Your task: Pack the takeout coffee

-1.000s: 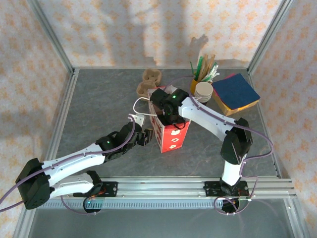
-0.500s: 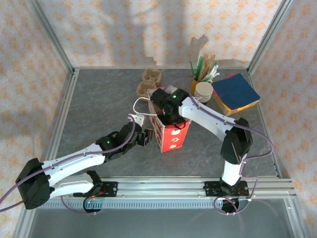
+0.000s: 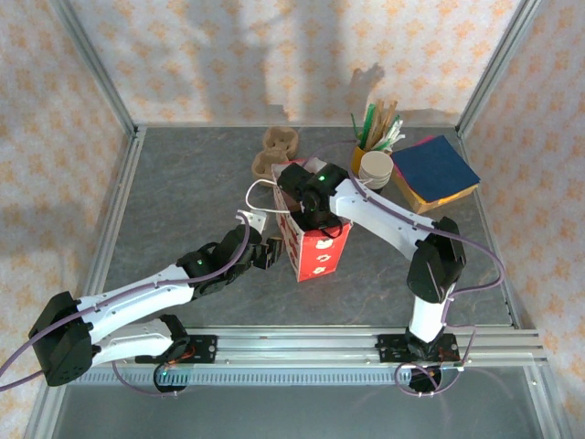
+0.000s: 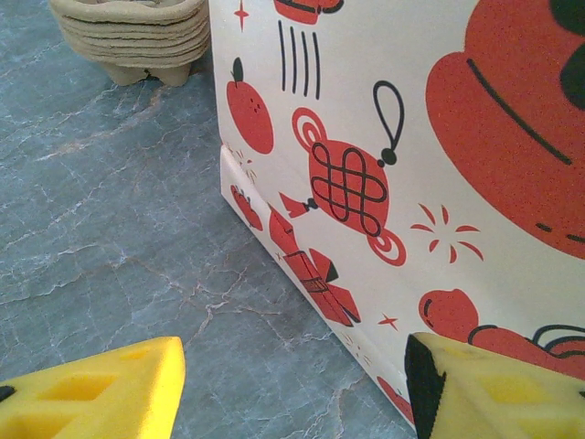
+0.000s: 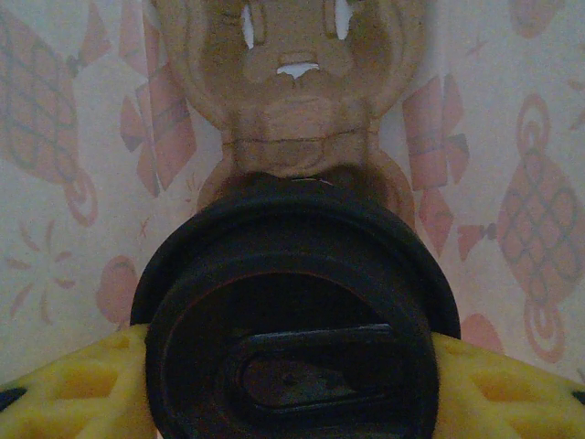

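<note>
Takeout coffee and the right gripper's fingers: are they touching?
Touching. The right wrist view shows both yellow fingers pressed against the sides of the takeout coffee.

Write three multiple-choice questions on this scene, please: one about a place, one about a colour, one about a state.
1. Where is the right hand? A) inside the red bag B) over the stirrers C) flat on the table
2. Which colour is the lid of the takeout coffee? A) white B) black C) brown
3. How is the left hand? A) open B) shut on a cup C) shut on a napkin
Answers: 1 A, printed bag walls surround it; 2 B, the lid is plainly black; 3 A, its yellow fingers stand wide apart.
</note>
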Tool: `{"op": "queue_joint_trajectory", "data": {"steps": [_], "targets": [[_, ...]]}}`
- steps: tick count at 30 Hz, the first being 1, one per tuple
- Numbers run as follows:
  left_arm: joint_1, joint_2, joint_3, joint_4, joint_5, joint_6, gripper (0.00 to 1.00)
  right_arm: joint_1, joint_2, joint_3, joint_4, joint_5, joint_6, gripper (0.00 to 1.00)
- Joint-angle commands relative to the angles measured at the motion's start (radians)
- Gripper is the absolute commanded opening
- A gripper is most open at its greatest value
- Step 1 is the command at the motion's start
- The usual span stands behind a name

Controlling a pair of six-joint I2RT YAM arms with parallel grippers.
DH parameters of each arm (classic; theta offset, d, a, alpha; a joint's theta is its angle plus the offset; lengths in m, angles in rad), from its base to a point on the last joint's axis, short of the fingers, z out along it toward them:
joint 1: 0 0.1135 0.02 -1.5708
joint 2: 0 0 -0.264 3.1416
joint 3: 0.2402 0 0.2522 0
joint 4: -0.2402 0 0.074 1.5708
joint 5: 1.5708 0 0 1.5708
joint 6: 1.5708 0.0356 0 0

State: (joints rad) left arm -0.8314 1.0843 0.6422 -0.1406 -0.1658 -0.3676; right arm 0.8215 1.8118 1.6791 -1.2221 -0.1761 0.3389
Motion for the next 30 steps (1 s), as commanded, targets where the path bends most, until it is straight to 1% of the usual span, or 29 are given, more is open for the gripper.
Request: {"op": "queue_joint_trajectory", "data": {"steps": [1, 10, 30], "targets": [[-0.005, 0.01, 0.01, 0.024, -0.029, 0.01, 0.67, -0.006, 0.018, 0.016, -0.017, 0.012, -0.01, 0.46], [-0.005, 0.016, 0.013, 0.021, -0.03, 0.012, 0.67, -0.006, 0.023, 0.046, -0.034, 0.024, -0.01, 0.46], [-0.005, 0.001, 0.006, 0.013, -0.036, 0.006, 0.67, -0.006, 0.009, 0.012, -0.011, 0.016, -0.008, 0.45]]}}
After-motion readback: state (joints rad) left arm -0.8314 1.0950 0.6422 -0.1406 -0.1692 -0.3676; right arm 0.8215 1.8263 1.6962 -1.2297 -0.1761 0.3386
